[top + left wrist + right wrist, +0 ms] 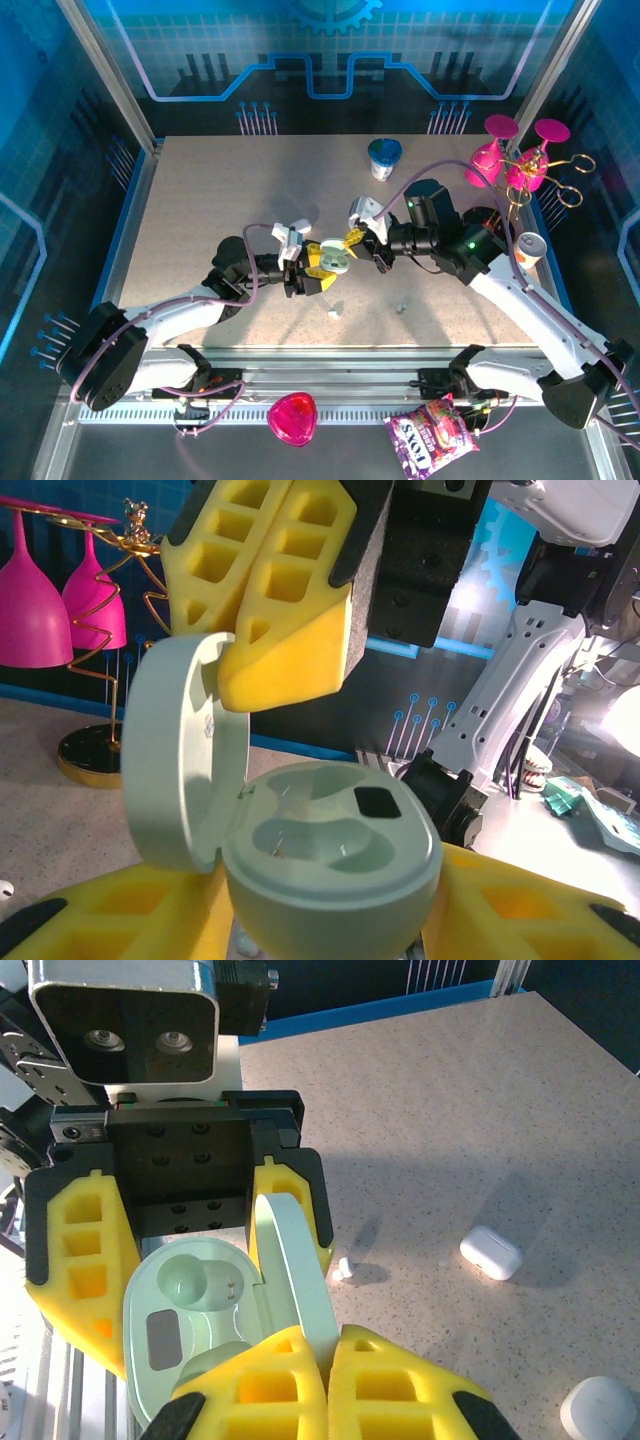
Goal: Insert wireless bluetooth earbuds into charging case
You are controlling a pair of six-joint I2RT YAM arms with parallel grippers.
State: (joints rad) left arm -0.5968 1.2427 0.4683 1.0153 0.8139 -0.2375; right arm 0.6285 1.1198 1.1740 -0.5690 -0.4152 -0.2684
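Charging case (330, 850) open, held in left gripper (195, 1280); right gripper (285, 675) at its lid (185, 750).
Left yellow fingers (80, 1250) clamp the pale green case on both sides, lid upright. Right gripper is clenched, fingers together, tip touching the lid's rim. One earbud (345, 1267) lies on the table (480, 1110) near the case, and a white case (491, 1251) lies farther off.

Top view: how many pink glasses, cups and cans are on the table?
Pink glasses: 2
Cup: 1
Can: 1
Total: 4
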